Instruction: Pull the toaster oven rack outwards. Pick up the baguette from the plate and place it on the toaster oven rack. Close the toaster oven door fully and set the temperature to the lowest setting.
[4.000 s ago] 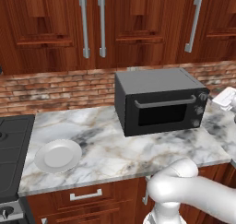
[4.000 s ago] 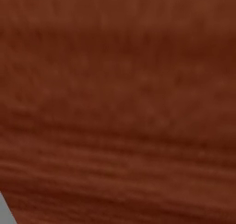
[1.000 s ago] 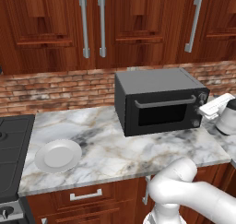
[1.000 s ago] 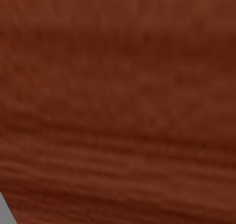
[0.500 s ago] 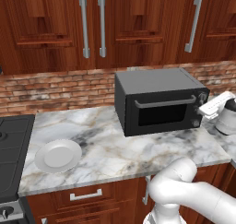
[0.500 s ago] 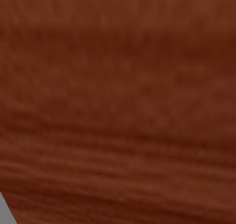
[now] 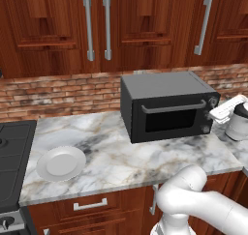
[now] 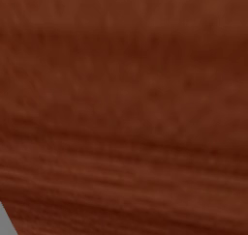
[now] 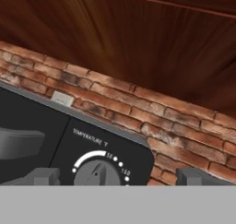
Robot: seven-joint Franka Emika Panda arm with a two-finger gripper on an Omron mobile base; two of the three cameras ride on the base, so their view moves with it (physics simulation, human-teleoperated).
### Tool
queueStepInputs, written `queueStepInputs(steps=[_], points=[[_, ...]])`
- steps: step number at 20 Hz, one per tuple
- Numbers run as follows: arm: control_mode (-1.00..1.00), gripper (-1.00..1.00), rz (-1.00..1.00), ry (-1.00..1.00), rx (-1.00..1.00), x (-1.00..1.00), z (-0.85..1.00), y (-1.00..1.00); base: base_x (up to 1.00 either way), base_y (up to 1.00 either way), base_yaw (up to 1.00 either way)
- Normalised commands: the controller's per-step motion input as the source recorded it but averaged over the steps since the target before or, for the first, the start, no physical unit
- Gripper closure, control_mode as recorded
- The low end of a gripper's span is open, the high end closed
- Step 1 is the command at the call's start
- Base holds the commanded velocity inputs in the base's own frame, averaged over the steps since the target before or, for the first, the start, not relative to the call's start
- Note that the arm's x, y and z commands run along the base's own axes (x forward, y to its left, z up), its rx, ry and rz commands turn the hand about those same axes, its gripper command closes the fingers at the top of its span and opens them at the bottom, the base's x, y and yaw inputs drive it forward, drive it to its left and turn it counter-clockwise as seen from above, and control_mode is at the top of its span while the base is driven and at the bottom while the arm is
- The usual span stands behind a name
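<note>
I see the toaster oven (image 7: 167,106) on the marble counter (image 7: 121,161) with its door (image 7: 169,115) shut. The plate (image 7: 61,162) lies well to its left, near the stove (image 7: 12,166), and it looks bare. My gripper (image 9: 119,177) sits right at the temperature knob (image 9: 97,173), fingertips (image 9: 45,176) spread to either side of it, gripping nothing. Brick wall (image 9: 138,110) lies behind.
</note>
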Motion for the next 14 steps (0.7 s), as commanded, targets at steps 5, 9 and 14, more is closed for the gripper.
queueStepInputs(steps=[5, 9, 14], points=[[-1.0, -1.0, 0.0, 0.0, 0.0, -0.08, 0.0, 0.0, 0.0, 0.0, 0.0], [-1.0, -1.0, 0.0, 0.0, 0.0, -0.28, 0.0, 0.02, 0.0, 0.0, 0.0], [-1.0, -1.0, 0.0, 0.0, 0.0, -0.27, 0.0, 0.01, 0.0, 0.0, 0.0]])
